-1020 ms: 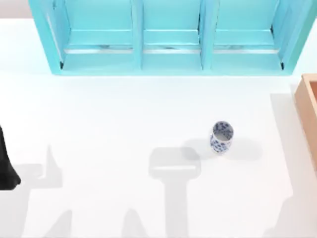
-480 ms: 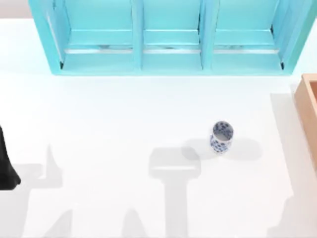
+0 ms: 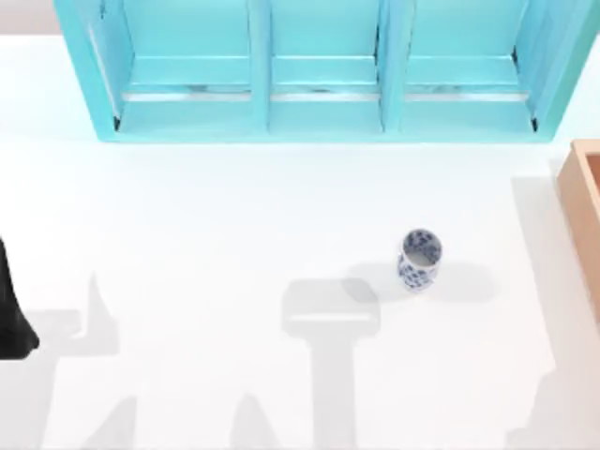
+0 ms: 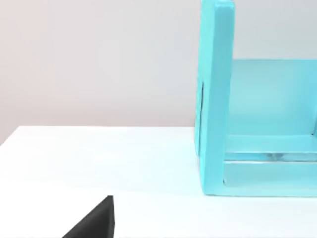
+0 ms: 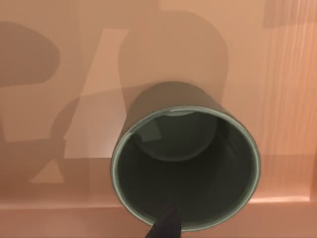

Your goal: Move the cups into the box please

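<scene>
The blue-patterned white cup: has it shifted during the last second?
No. The white cup stands at the same spot below the turquoise shelf unit, left of the box.

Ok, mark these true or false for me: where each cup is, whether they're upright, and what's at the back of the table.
1. The white cup with blue flowers stands upright on the bare table. True.
2. That white cup is already inside the wooden box. False: it stands on the table to the left of the box, apart from it.
3. The dark olive cup sits upright on a tan wooden surface in the right wrist view. True.
4. The olive cup holds a smaller cup. False: its inside is hollow, nothing in it.
5. A turquoise shelf unit stands at the far edge of the table. True.
6. The shelf unit lies on the table's right side by the box. False: it spans the back.
</scene>
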Motion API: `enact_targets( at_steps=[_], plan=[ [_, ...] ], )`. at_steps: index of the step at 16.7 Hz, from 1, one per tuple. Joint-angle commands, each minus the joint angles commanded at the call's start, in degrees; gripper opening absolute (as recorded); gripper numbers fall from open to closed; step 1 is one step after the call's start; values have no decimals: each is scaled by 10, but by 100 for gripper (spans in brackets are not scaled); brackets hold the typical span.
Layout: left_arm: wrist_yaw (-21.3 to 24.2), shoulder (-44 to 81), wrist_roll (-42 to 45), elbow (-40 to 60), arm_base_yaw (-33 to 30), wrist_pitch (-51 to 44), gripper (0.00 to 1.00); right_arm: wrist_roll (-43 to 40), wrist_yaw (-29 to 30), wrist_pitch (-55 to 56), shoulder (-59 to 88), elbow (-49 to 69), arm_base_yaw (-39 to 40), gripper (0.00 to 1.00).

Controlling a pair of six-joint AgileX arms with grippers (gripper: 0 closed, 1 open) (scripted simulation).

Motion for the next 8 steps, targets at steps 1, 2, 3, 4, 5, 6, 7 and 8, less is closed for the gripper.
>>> enact_targets(
  at_steps=[1,2,3,4,5,6,7,8],
  plan=[
    [0,0,0,0,0,0,100,0,0,0,0,0,0,98],
    [0,0,0,0,0,0,100,0,0,0,0,0,0,100],
    [0,0,0,0,0,0,100,0,0,0,0,0,0,100],
    [0,0,0,0,0,0,100,0,0,0,0,0,0,100],
    [0,0,0,0,0,0,100,0,0,0,0,0,0,100],
    [0,0,0,0,0,0,100,0,0,0,0,0,0,100],
    [0,0,0,0,0,0,100,0,0,0,0,0,0,100],
    [0,0,0,0,0,0,100,0,0,0,0,0,0,100]
  ],
)
